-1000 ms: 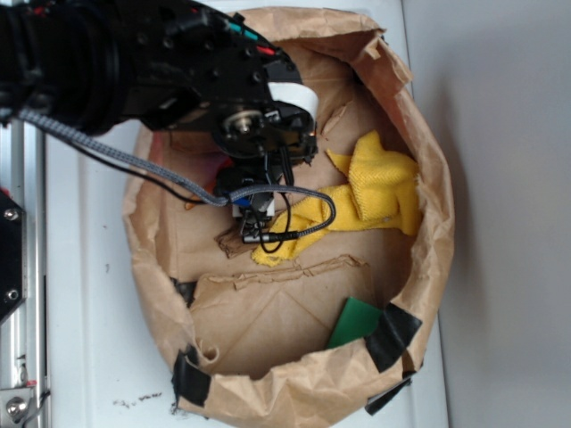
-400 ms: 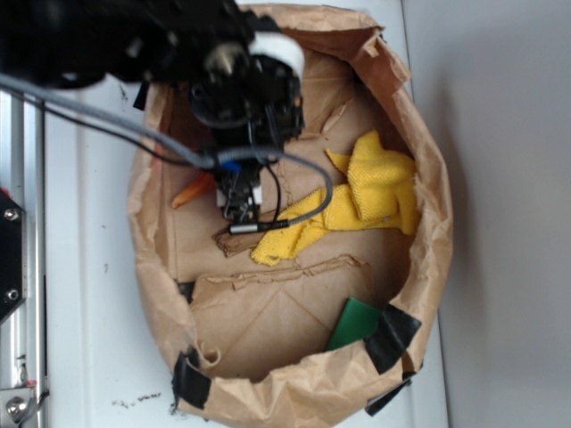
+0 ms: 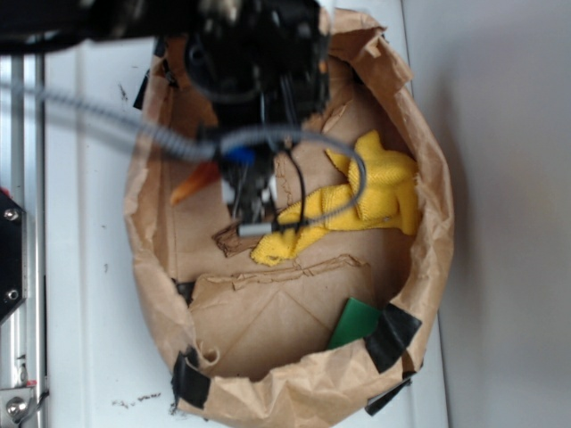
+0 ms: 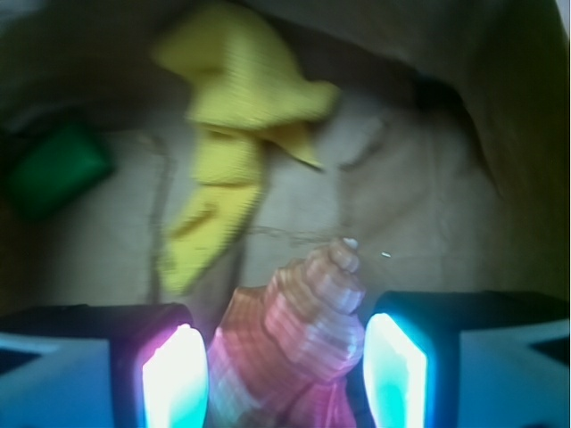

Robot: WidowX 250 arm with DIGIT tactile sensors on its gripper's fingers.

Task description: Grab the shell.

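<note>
The shell [image 4: 303,321], ribbed and orange-pink, fills the gap between the two glowing pads in the wrist view, its edges meeting both. My gripper [image 4: 285,374] is shut on the shell. From outside, only the shell's orange pointed end [image 3: 193,187] sticks out to the left of the black gripper [image 3: 248,203]; the arm hides the rest of it. The gripper hangs over the left middle of a crumpled brown paper bag [image 3: 437,223], above its floor.
A yellow knitted cloth [image 3: 375,192] lies just right of the gripper. A green flat piece [image 3: 354,321] leans at the bag's near wall. A brown cardboard scrap [image 3: 230,241] sits below the fingers. The bag's walls ring the floor, and a grey cable loops off the arm.
The arm has swung toward the top of the frame and looms larger and blurrier. The shell's orange end has come into view at the gripper's left.
</note>
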